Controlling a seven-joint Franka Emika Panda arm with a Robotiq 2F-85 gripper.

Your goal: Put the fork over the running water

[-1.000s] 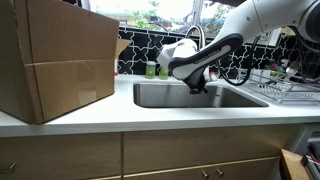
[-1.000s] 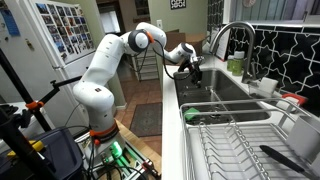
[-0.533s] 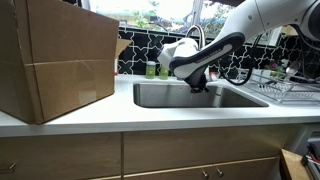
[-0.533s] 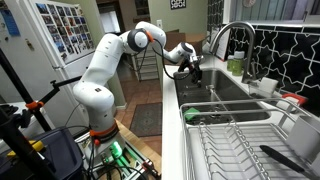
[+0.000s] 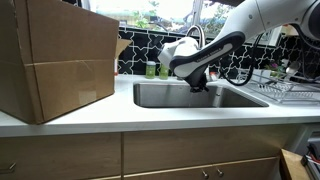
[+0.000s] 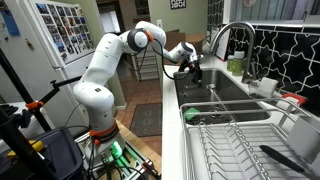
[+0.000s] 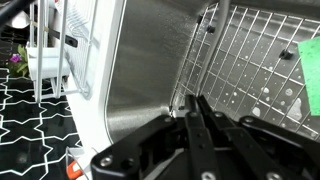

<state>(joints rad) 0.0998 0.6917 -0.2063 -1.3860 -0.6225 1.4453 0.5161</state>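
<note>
My gripper (image 5: 197, 86) hangs inside the steel sink (image 5: 160, 96), below the curved faucet (image 5: 195, 36). It shows in both exterior views, also here (image 6: 196, 76). In the wrist view the two black fingers (image 7: 198, 106) are pressed together with only a thin gap. A long grey metal handle, seemingly the fork's, runs from the fingertips to the top edge of the wrist view. Below them lies a wire grid (image 7: 250, 60) on the sink floor, wet with drops. I cannot make out a stream of water.
A large cardboard box (image 5: 55, 60) stands on the counter beside the sink. A dish rack (image 6: 240, 145) with utensils sits on the other side. Bottles (image 5: 152, 69) stand behind the sink by the black patterned tile wall.
</note>
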